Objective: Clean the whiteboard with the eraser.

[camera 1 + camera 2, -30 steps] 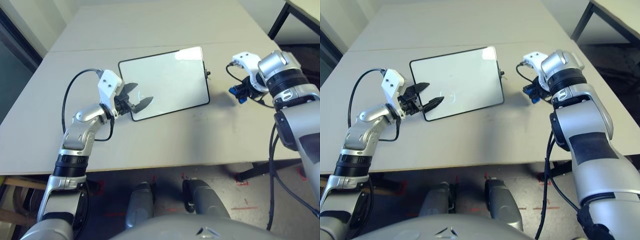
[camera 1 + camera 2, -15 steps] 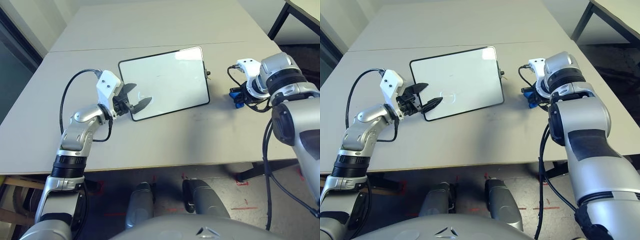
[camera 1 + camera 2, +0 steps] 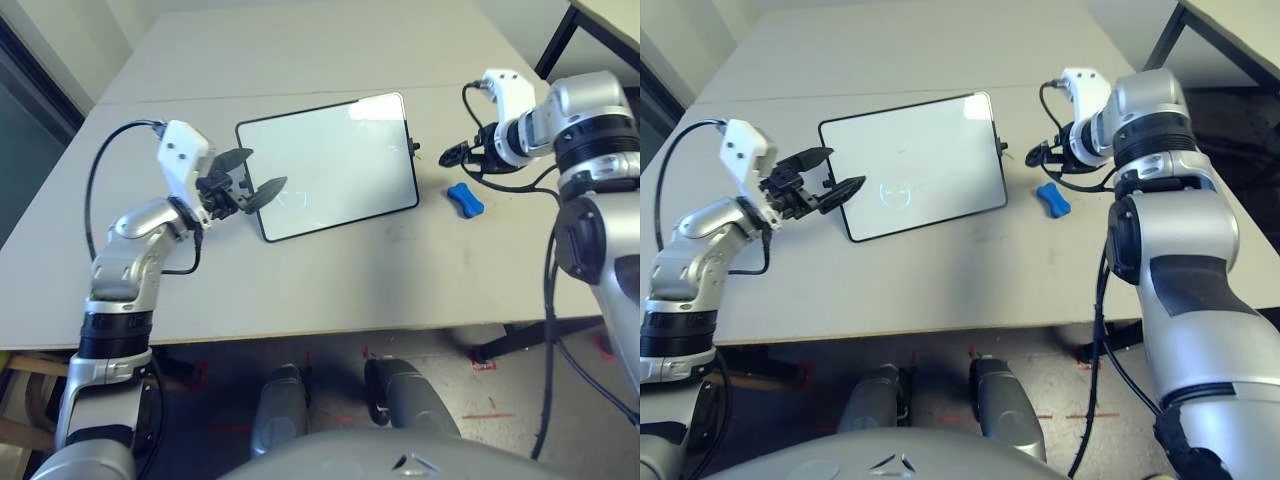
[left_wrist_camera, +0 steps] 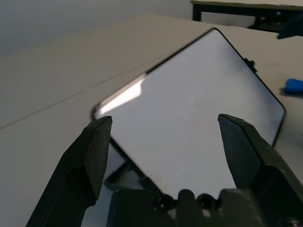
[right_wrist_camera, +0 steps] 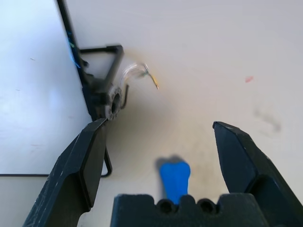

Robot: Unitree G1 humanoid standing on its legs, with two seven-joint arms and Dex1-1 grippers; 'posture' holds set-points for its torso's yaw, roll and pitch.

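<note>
The left gripper [image 3: 248, 174] of two black fingers hangs well above the table at the near left corner of the board, its fingers spread wide with nothing between them; in the left wrist view the two fingertips [image 4: 97, 142] frame that corner of the board. The right gripper [image 3: 1038, 154] hovers above the table just past the board's right edge, fingers also spread wide and empty; the right wrist view looks down between them at the eraser.

The large pale beige table [image 3: 330, 290] carries everything; a thin seam runs across it behind the board. A second table with black legs [image 3: 570, 25] stands well apart at the far right.

The rectangular glossy white whiteboard with a thin black frame and rounded corners [image 3: 335, 165] lies propped at a slant on the table between the two arms, turned slightly so that its right end sits farther from the robot. Its surface looks almost blank, with glare at the far right corner and a faint mark near the near left part [image 3: 895, 192]. A small black knob and wire bracket [image 5: 106, 97] stick out from its right edge, between the board and the right gripper.

The small bright blue bone-shaped eraser [image 3: 465, 199] lies on the bare table, near the board's right edge but apart from it, below the right gripper and touching neither finger.

A black cable [image 3: 110, 165] loops from the left wrist.
</note>
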